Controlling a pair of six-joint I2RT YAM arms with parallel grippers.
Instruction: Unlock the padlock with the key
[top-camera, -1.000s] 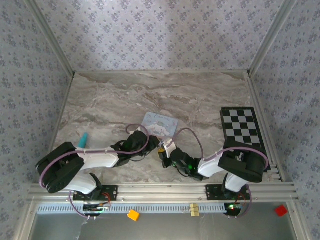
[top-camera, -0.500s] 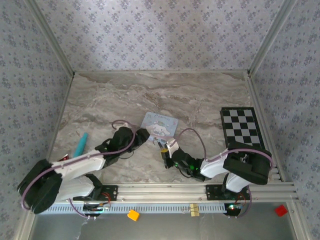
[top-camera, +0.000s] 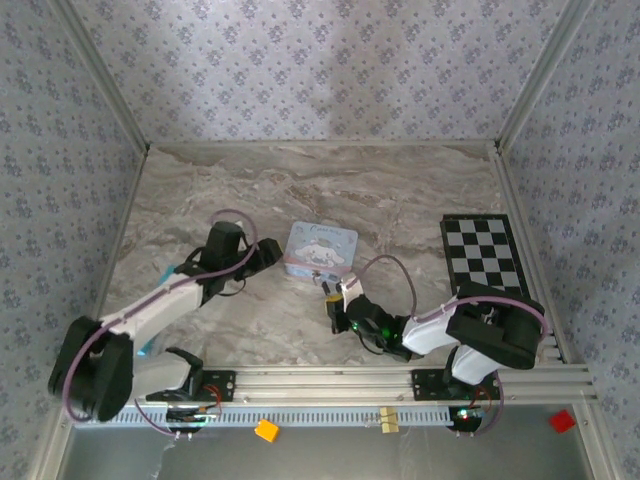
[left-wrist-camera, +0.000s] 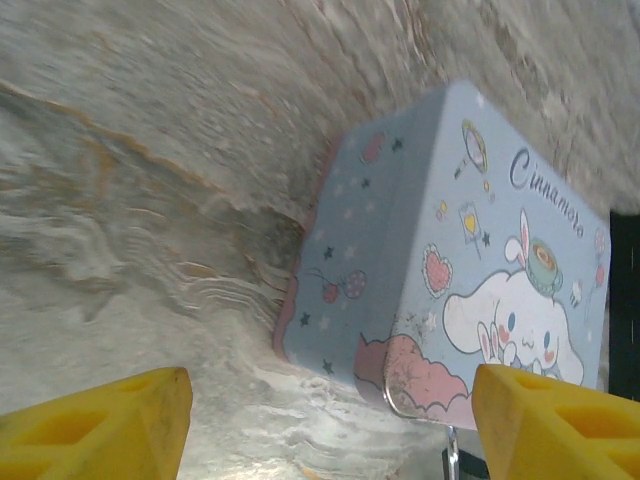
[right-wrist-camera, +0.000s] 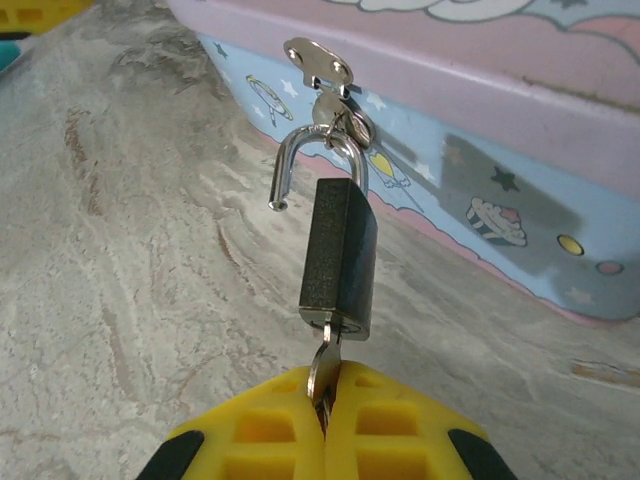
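Under padlock (right-wrist-camera: 338, 255) — tool (right-wrist-camera: 326, 398) tight on key (right-wrist-camera: 321, 366)

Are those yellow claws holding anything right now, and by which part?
The right gripper pinches the key by its handle end, its blade in the bottom of the padlock. The left gripper is open and holds nothing.

Your left gripper (left-wrist-camera: 330, 425) stands wide open, arm stretched forward — your right gripper (right-wrist-camera: 326, 405) is pinched tight on the key (right-wrist-camera: 322, 366), arm folded low.
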